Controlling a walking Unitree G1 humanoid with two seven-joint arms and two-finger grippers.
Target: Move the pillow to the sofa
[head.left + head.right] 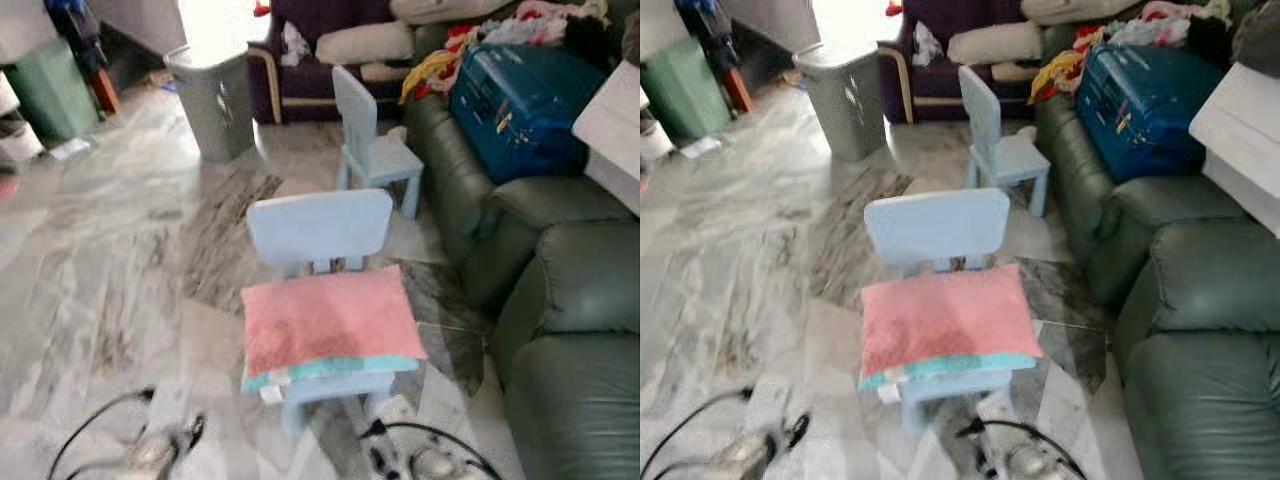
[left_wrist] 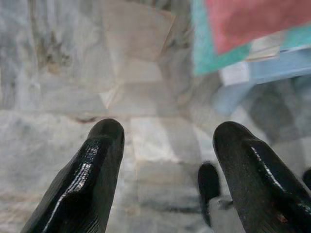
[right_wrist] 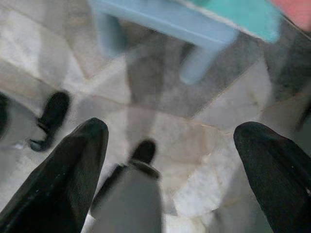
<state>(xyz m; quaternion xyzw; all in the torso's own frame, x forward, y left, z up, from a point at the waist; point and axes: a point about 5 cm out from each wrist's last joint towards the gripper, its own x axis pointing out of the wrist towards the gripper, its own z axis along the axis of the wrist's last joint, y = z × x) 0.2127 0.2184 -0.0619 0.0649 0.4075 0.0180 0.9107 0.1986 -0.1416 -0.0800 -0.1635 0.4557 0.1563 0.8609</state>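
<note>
Resting on a blue chair [image 1: 318, 232], the pillow [image 1: 330, 318]; both jaws gaping wide, empty.

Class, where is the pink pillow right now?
The pink pillow lies flat on the seat of the nearer small blue chair, centre of the head views, left of the green sofa.

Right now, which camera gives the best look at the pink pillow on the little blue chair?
The left eye view: the whole pillow lies flat on the near blue chair, its teal edge showing. The right eye view shows it just as fully. The left wrist view catches a pink and teal corner; the right wrist view catches a teal edge above the chair's legs.
</note>
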